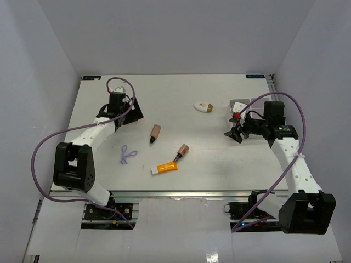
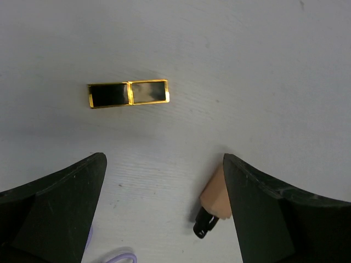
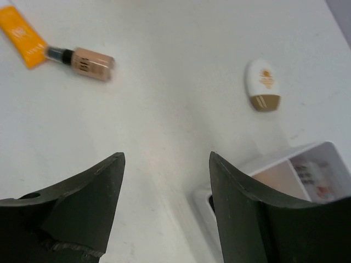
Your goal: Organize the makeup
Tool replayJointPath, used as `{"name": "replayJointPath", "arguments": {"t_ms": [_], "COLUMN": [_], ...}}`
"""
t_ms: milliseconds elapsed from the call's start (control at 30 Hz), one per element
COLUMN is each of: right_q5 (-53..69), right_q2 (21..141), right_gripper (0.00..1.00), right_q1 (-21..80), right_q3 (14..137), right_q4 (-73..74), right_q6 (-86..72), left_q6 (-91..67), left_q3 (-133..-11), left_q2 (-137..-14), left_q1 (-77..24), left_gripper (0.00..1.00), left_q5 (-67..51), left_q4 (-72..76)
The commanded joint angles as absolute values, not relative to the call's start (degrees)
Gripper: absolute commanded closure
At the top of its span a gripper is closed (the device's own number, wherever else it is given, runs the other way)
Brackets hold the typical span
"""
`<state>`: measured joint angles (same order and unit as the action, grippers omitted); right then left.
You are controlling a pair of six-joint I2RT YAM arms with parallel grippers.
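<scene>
My left gripper (image 1: 133, 109) is open and empty, raised over the far left of the table. Its wrist view (image 2: 164, 219) shows the black-gold case (image 2: 128, 93) lying flat below, a brown lipstick (image 2: 214, 200) beside the right finger, and the purple loop (image 2: 118, 256). In the top view the lipstick (image 1: 155, 133) and loop (image 1: 127, 155) lie apart; the case is hidden. The orange tube (image 1: 164, 167) touches a beige bottle (image 1: 182, 150). The white oval compact (image 1: 203, 107) lies further back. My right gripper (image 1: 235, 131) is open and empty (image 3: 167, 186).
The white tray (image 3: 241, 167) stands just right of my right gripper, with pink-printed packets (image 3: 315, 181) and a beige item (image 3: 279, 178) in its compartments. My right arm covers most of it in the top view (image 1: 239, 104). White walls close in the table's sides and back.
</scene>
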<state>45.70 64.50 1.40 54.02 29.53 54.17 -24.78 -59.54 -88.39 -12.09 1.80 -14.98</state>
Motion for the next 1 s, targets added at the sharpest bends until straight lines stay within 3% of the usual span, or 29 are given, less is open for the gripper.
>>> {"name": "replayJointPath", "arguments": {"t_ms": [0, 100, 233, 300, 600, 967], "right_q5": [60.32, 60.28, 60.56, 60.71, 62.4, 63.9], "right_q2": [63.18, 60.78, 59.46, 58.74, 56.25, 55.69], "right_gripper": [0.3, 0.26, 0.26, 0.25, 0.25, 0.25], "right_q1": [1.36, 1.32, 1.05, 0.92, 0.69, -2.25], "right_q3": [49.92, 48.52, 47.1, 46.92, 46.67, 46.09], "right_q4": [29.41, 29.12, 29.27, 29.37, 29.44, 29.44], "right_q6": [44.61, 46.14, 48.08, 48.27, 48.6, 48.88], "left_q6": [-39.4, -35.15, -9.38, 3.64, 32.58, 37.03], "left_q3": [-70.13, -74.25, -76.85, -76.16, -71.91, -77.18], "left_q2": [-93.61, -96.27, -98.39, -97.79, -98.1, -107.68], "left_q1": [-8.79, -8.45, -8.43, -8.35, -8.0, -6.14], "left_gripper": [0.02, 0.02, 0.02, 0.02, 0.02, 0.02], "left_q5": [13.17, 15.41, -2.4, -4.59, -12.72, -17.16], "left_q4": [-26.46, -26.82, -23.11, -22.8, -20.31, -22.16]}}
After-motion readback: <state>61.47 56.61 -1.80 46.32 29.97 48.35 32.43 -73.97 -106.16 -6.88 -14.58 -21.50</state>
